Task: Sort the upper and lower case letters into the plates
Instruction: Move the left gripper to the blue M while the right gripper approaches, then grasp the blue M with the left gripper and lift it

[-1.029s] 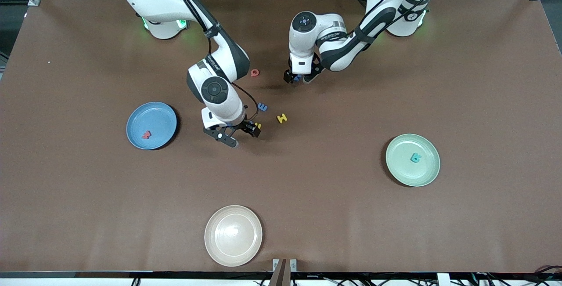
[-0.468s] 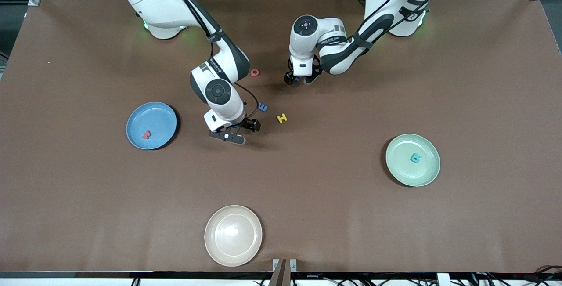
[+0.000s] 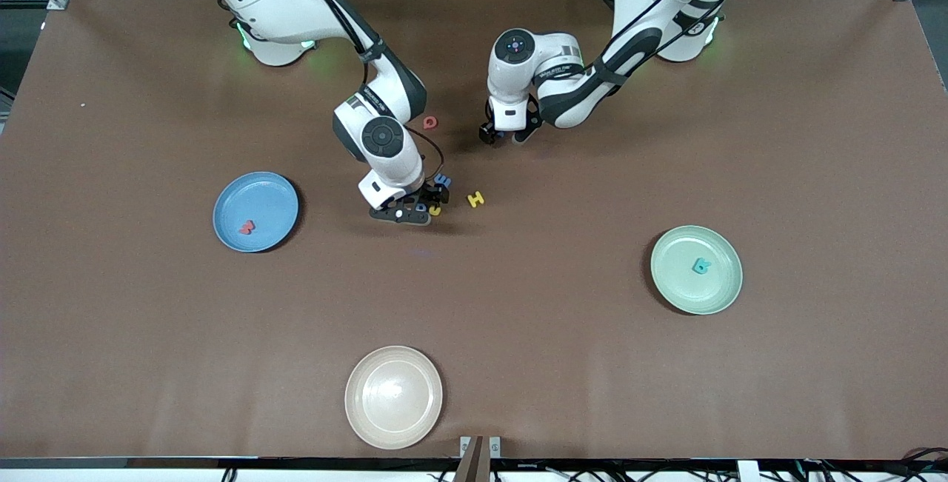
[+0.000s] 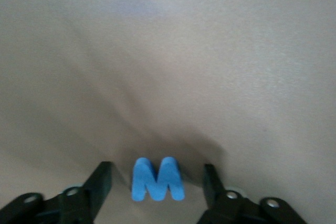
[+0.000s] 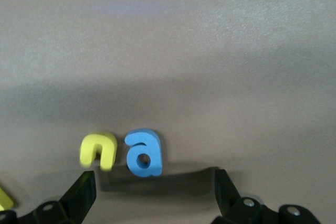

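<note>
My left gripper point(image 3: 499, 132) point(image 4: 156, 188) is down at the table, open, with its fingers on either side of a blue letter M point(image 4: 157, 179) and a gap on each side. My right gripper point(image 3: 412, 211) point(image 5: 155, 198) is open and low beside a blue letter a point(image 5: 143, 152) point(image 3: 421, 208) and a yellow letter n point(image 5: 98, 149) point(image 3: 435, 209). A yellow H point(image 3: 475, 199), a blue letter point(image 3: 443, 180) and a red letter point(image 3: 430, 123) lie loose near them. The blue plate point(image 3: 270, 193) holds a red letter point(image 3: 246, 227). The mint green plate point(image 3: 715, 289) holds a teal letter point(image 3: 701, 266).
A cream-beige plate point(image 3: 393, 396) with nothing in it sits near the table's front edge, nearer the camera than all the letters. Both arms crowd the middle of the brown table around the loose letters.
My right gripper has swung away from the front edge and in toward the blue a and yellow n. My left arm has barely shifted over the M.
</note>
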